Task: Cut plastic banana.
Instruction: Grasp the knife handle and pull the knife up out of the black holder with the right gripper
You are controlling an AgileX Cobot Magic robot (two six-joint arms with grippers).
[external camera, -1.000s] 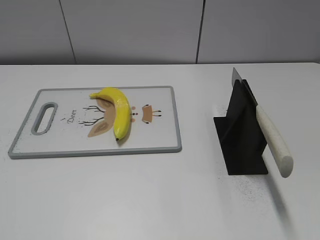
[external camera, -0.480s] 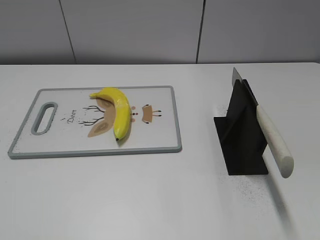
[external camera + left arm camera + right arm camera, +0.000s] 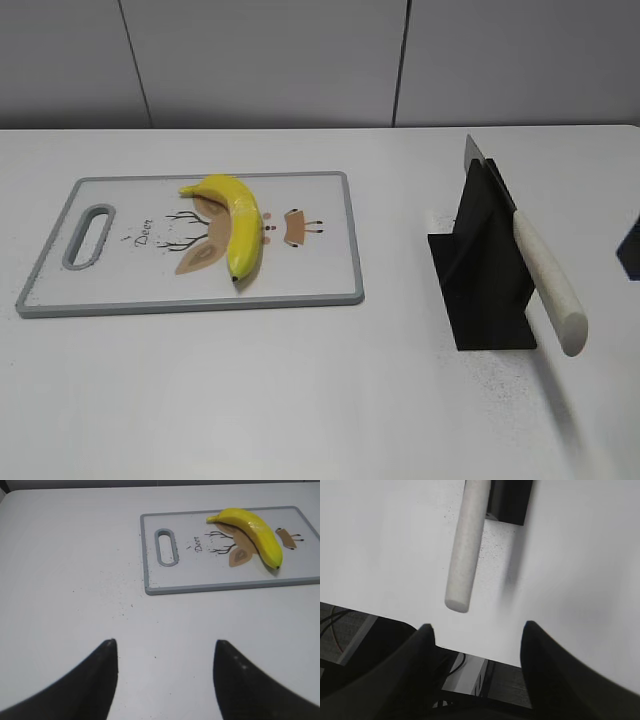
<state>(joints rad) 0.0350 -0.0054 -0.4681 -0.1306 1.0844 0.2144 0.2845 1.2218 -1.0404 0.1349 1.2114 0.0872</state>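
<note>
From the exterior view, the banana [image 3: 234, 221] lies on the cutting board [image 3: 320, 280], well apart from the knife [image 3: 540, 275] in its black stand [image 3: 482, 270]. The left wrist view shows the left gripper [image 3: 165, 675] wide open and empty above the white surface [image 3: 75, 555], near the board. In the right wrist view, the right gripper [image 3: 477, 667] also gapes empty, just beyond the knife's handle end.

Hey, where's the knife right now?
In the exterior view the knife is on the right side of the table, slotted in the black stand, handle slanting toward the front edge, well right of the cutting board.
</note>
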